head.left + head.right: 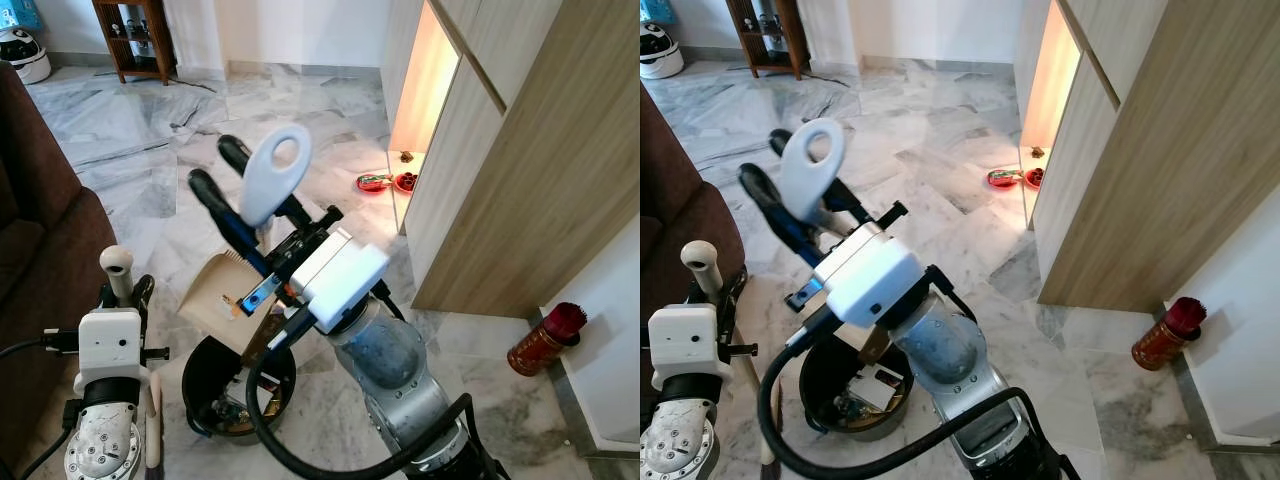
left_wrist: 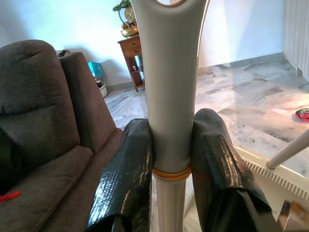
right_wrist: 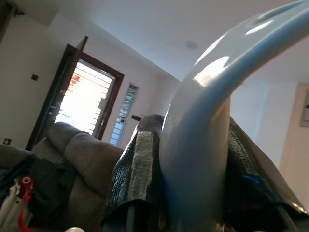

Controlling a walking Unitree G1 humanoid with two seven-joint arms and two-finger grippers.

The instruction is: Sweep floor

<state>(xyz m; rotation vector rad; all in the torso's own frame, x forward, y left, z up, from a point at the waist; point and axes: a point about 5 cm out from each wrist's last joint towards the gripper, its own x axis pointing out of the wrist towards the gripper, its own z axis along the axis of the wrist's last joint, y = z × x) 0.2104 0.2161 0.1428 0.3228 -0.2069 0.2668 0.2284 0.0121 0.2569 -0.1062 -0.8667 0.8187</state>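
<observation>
My right gripper (image 1: 222, 172) is raised in the middle of the view, shut on the dustpan's pale looped handle (image 1: 272, 172). The same handle (image 3: 203, 125) sits between the fingers in the right wrist view. The beige dustpan (image 1: 215, 295) hangs tilted over a black bin (image 1: 200, 375) that has scraps inside. At the lower left, my left gripper (image 1: 122, 292) is shut on the upright broom handle (image 1: 117, 265). Both black fingers (image 2: 128, 164) press on the broom's white shaft (image 2: 170, 96).
A brown sofa (image 1: 40, 220) stands close on the left. A wooden cabinet wall (image 1: 520, 180) runs along the right, with red dishes (image 1: 385, 183) on the floor at its lit niche and a red bottle (image 1: 545, 340) by the wall. Marble floor (image 1: 150, 130) lies open ahead.
</observation>
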